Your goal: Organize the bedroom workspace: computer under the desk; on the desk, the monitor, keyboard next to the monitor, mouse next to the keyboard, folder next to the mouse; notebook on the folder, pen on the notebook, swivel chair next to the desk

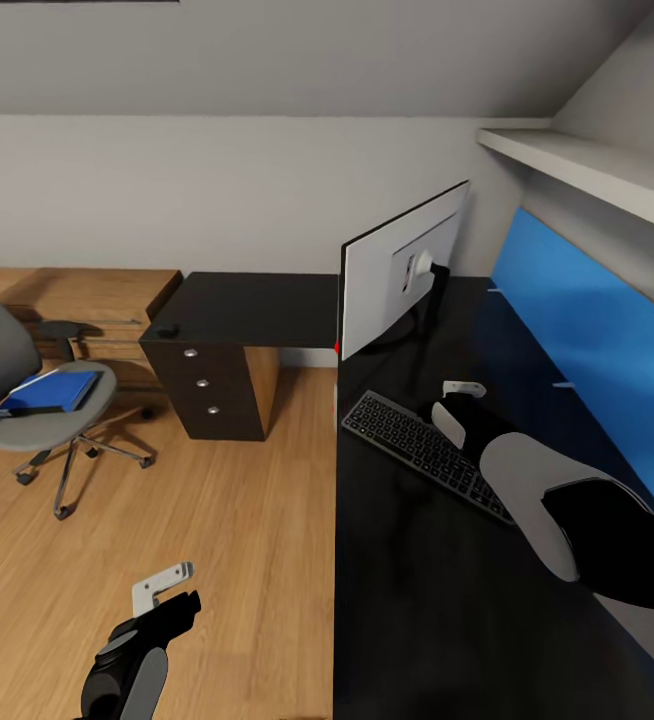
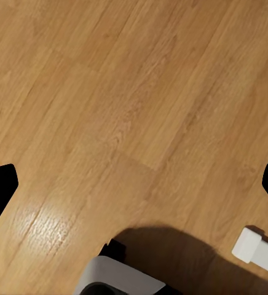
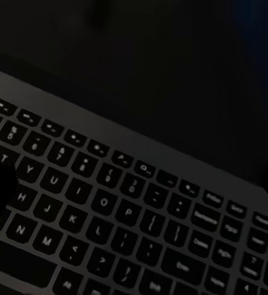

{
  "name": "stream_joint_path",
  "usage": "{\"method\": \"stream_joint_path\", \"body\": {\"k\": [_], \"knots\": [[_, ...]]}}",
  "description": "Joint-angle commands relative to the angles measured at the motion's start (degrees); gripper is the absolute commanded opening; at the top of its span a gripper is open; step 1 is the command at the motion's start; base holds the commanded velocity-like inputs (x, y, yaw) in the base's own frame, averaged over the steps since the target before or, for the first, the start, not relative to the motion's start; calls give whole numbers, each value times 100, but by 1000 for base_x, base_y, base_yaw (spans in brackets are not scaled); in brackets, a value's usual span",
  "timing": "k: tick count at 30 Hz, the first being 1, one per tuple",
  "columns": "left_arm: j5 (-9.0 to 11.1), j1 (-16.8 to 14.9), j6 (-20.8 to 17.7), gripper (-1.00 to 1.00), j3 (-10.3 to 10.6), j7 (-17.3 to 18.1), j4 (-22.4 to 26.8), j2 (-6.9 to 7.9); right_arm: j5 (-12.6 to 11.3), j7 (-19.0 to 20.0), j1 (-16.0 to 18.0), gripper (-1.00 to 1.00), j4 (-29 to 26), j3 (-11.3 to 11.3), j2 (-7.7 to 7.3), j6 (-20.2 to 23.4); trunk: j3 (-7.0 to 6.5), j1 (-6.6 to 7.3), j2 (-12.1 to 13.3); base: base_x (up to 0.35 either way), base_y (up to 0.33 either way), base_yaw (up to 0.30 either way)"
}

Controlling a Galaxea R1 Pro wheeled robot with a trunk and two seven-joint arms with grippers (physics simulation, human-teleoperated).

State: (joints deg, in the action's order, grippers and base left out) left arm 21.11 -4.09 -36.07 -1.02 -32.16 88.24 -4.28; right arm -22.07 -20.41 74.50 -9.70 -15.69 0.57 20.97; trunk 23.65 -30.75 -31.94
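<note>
We have the right gripper (image 1: 459,398) over the keyboard (image 1: 422,453), which already lies flat on the desk (image 1: 417,600), just in front of the monitor (image 1: 404,270) and set at an angle to the desk's front edge. In the right wrist view the keys (image 3: 128,215) lie close below, with dark fingertips at the picture's sides and nothing between them, so we read that claw as spread and empty. The left gripper (image 1: 162,592) hangs over the wooden floor (image 1: 217,520), also parted and holding nothing.

The step in hand looks to us like settling the keyboard in front of the monitor. To do it well we would lift the right gripper straight up off the keys, so a fingertip does not drag the keyboard toward the edge, and keep the elbow clear of the monitor's stand.

The mouse (image 1: 166,329) seems to be the small dark lump at the front left corner of the desk's far wing, above the drawers (image 1: 207,395); it is small, so we are not sure. The folder (image 1: 49,392) rests on the chair (image 1: 37,400) seat, well apart from the desk. A red glint at the monitor's lower edge may be the computer; we cannot tell.
</note>
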Motion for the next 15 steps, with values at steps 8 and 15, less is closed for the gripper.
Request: {"method": "stream_joint_path", "body": {"k": [8, 15], "knots": [[60, -4, -14, 100, -3, -44, 9, -3, -59, -28, 4, 100, -14, -48, -71, 23, 71, -2, -8, 0, 0, 0], [60, -4, -14, 100, -8, -44, 9, -3, -60, -25, 4, 100, -15, -48, -110, 23, 133, -2, -8, 0, 0, 0]]}}
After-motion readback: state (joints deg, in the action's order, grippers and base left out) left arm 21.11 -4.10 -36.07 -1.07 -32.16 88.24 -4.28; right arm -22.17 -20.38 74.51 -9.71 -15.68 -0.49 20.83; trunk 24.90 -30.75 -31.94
